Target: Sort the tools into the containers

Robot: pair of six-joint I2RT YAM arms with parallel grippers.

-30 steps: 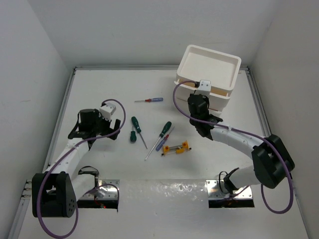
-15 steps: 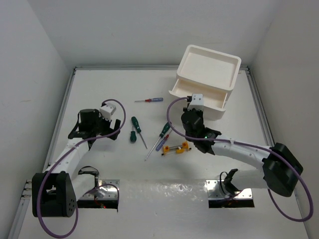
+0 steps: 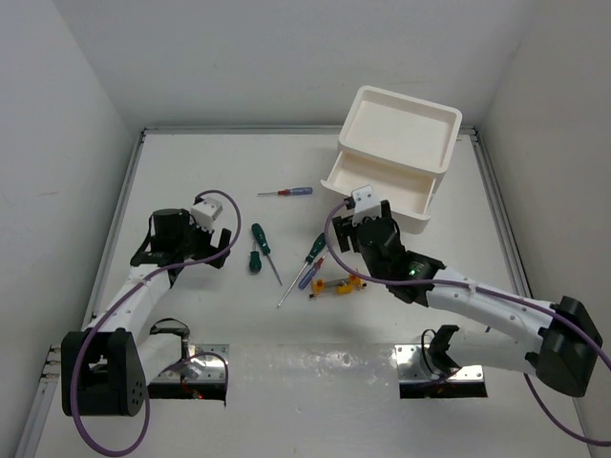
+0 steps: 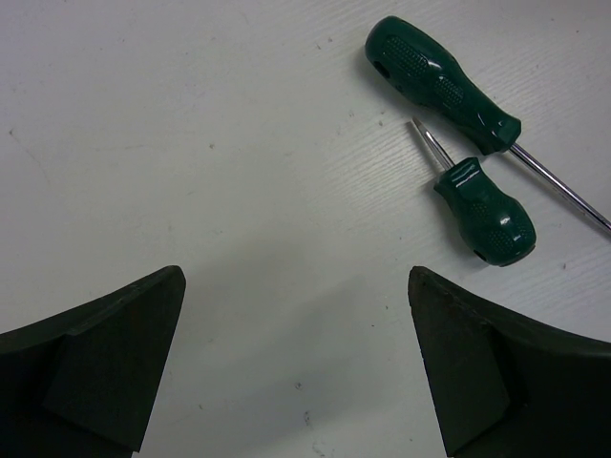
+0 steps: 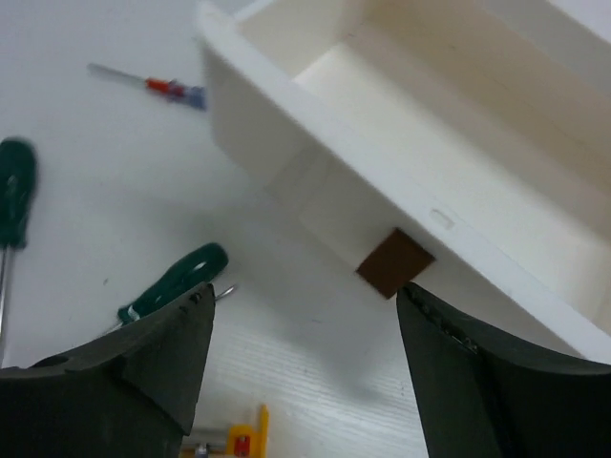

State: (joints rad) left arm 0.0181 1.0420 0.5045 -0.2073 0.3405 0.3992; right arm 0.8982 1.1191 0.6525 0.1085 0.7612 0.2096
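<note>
The containers are a white drawer stack at the back right, with its upper drawer pulled out and empty. My right gripper stands open just in front of that drawer, with the brown tab showing free between its fingers. Tools lie mid-table: a long green screwdriver, a stubby one, another green one, a thin blue-and-red one and a yellow-orange tool. My left gripper is open over bare table, left of the stubby screwdriver.
A second thin blue-and-red screwdriver lies beside the yellow tool. White walls close in the table at left, back and right. The arm bases sit at the near edge.
My right gripper drew the drawer out toward the near left, then let go of its tab, opened and backed off a little. The left arm has not moved.
</note>
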